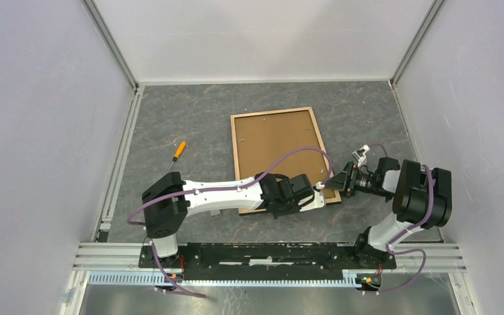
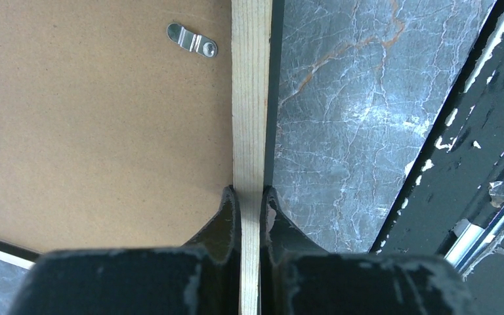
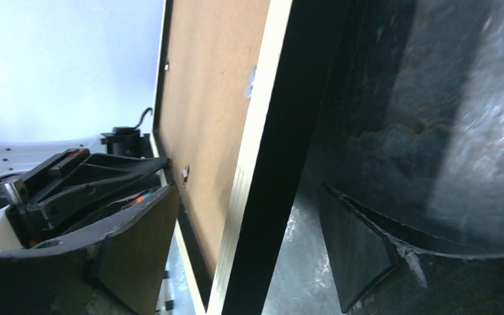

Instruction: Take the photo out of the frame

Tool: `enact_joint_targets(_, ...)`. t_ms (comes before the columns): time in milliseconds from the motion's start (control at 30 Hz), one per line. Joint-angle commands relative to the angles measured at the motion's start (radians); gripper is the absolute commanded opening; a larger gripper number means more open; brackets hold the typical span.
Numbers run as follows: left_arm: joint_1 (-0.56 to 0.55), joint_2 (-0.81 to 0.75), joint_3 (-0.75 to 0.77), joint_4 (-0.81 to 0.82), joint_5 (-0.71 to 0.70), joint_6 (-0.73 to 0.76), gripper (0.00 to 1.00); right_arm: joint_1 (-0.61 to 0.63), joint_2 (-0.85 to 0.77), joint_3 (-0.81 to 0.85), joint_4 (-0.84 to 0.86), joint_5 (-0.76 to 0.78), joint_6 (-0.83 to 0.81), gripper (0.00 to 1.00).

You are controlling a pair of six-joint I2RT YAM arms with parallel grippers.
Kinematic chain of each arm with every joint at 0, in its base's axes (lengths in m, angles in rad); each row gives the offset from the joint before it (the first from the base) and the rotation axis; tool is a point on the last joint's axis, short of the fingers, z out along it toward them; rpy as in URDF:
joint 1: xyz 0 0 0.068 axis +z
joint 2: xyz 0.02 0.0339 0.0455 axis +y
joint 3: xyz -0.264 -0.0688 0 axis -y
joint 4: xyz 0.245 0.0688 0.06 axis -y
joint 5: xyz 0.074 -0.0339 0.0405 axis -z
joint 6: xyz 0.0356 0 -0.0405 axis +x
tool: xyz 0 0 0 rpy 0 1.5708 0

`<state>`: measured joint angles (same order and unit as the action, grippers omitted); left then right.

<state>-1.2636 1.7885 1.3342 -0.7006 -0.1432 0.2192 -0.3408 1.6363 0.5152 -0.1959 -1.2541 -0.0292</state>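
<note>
- My left claw [image 2: 250, 193] is clamped tight on the light wood rim of the frame [image 1: 235, 157]. One finger is on the board side and one on the outer side, on the frame's near side, left of its middle.
- My right claw [image 3: 249, 197] is spread wide and holds nothing. The frame's edge by the near right corner passes between its two fingers, and I cannot tell whether either finger touches it.
- The frame lies face down on the grey table [image 1: 190, 111] with its brown backing board [image 1: 275, 147] facing up. Its long axis runs away from my bases, with the far end leaning slightly left.
- The photo is not visible anywhere. I judge it sits under the board, against the glass.
- The key relation is that only my right claw is by the near right corner, while my left claw is further left on the near rim, so the frame stretches ahead of the left claw and to the left of the right one.
- A small metal clip [image 2: 192, 39] sits on the board ahead of my left claw, just inside the rim. It probably pins the board down.
- With the left claw steadying the rim, the empty right claw is the one free to reach inward over the board.
</note>
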Motion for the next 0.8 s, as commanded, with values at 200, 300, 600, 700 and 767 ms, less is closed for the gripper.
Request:
enact_joint_targets(200, 0.017, -0.066, 0.005, 0.098, -0.052, 0.047, 0.02, 0.028, 0.049, -0.127, 0.311, -0.040, 0.291, 0.69)
enact_joint_targets(300, 0.018, -0.067, -0.002, 0.102, -0.047, 0.053, 0.02, 0.046, 0.083, -0.121, 0.311, -0.059, 0.293, 0.62)
enact_joint_targets(600, 0.017, -0.067, -0.045, 0.132, -0.049, 0.074, 0.02, 0.097, 0.149, -0.110, 0.308, -0.105, 0.299, 0.55)
enact_joint_targets(700, 0.016, -0.068, -0.052, 0.140, -0.053, 0.085, 0.02, 0.113, 0.173, -0.107, 0.307, -0.115, 0.297, 0.55)
enact_joint_targets(767, 0.017, -0.064, -0.056, 0.145, -0.053, 0.091, 0.02, 0.125, 0.192, -0.100, 0.303, -0.123, 0.291, 0.54)
